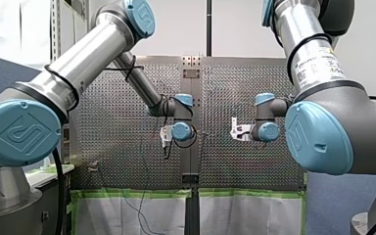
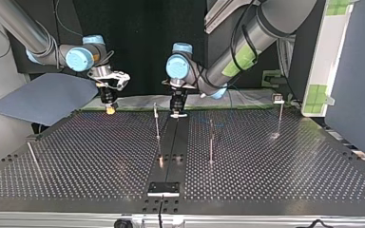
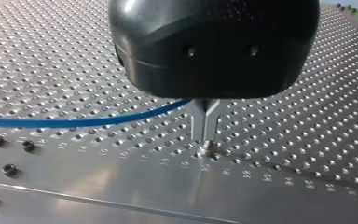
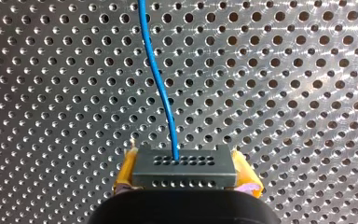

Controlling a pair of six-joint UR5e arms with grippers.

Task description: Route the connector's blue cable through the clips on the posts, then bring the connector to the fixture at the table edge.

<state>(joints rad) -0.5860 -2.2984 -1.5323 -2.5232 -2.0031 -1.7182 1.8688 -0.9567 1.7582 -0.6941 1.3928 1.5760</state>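
A raised sign sits on the left shoulder cap, the big blue one on my left arm. It shows bent lines like letters inside a rounded square. The same sign is on the upper blue cap higher up that arm. I see no such sign on the right shoulder cap of my right arm. A pale label with dark print wraps my right arm's silver tube, but its words are too small to read. In the left wrist view, tiny numbers are cut into the worktop in a row beside the holes. I can read some of them, such as 20.
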